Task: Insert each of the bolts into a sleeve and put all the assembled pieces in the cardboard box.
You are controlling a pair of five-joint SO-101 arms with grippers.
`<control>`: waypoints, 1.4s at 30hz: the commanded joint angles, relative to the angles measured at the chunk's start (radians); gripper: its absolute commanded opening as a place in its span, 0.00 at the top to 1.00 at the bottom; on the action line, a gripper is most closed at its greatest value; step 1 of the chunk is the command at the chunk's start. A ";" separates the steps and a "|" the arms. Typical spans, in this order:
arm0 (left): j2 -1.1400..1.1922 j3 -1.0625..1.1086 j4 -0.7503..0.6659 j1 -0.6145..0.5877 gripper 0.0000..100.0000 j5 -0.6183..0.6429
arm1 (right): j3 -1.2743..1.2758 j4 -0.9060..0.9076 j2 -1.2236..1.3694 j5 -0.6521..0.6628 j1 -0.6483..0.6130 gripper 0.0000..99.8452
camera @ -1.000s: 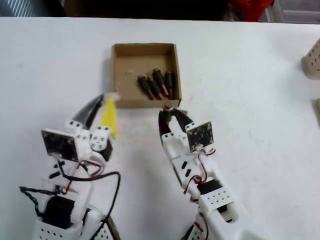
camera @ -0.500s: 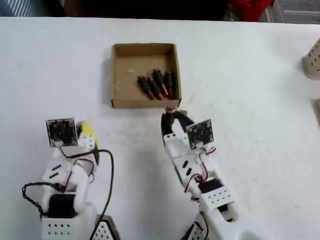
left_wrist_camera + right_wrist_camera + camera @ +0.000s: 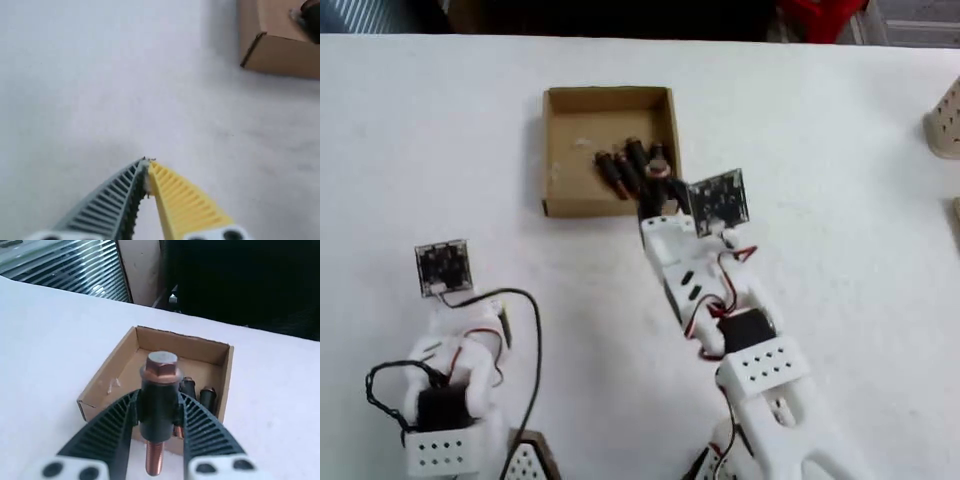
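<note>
My right claw is clenched on a black sleeve with a bolt run through it. The piece stands upright, hex head on top and the threaded shank poking out below. I grip the sleeve rather than the bolt, I'd say so the wide ribbed pads bear on the fatter, smoother barrel and the bolt cannot slide out sideways. From the high view, the claw hangs above the near wall of the cardboard box, on the side where the finished pieces lie together on the box floor. That puts this one where it could drop in beside them.

My left claw is shut tight on nothing, its tips meeting above bare counter, well apart from the box and to its near-left. I judge it is parked there to leave the box free for the other arm.

The bolt looks like copper-toned metal with a flanged hex head and fine threads. The sleeve is a matte black cylinder. The box is shallow, open-topped brown card with thin walls that would dent easily. The counter is plain white and matte.
</note>
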 commanded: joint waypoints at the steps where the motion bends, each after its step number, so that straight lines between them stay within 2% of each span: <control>1: -0.010 0.000 0.048 -0.044 0.98 -0.012 | -0.186 0.056 0.050 -0.005 -0.002 0.98; 4: -0.010 0.000 0.057 -0.054 0.98 -0.023 | -0.333 0.122 0.196 -0.005 0.004 0.98; 9: -0.010 0.000 0.100 -0.062 0.98 -0.213 | -0.598 0.194 0.495 -0.005 0.025 0.98; 12: -0.010 0.000 0.106 -0.082 0.98 -0.262 | -0.749 0.211 0.667 -0.005 0.042 0.98; 22: -0.010 0.000 0.107 -0.107 0.98 -0.267 | -1.293 0.404 1.230 -0.003 0.094 0.98; 36: -0.010 0.000 0.107 -0.107 0.98 -0.267 | -2.196 0.975 1.828 -0.002 0.107 0.98; 38: -0.010 0.000 0.109 -0.107 0.98 -0.267 | -2.314 1.050 1.886 -0.002 0.105 0.94; 42: -0.010 0.000 0.109 -0.107 0.98 -0.267 | -2.524 1.207 1.962 -0.002 0.104 0.80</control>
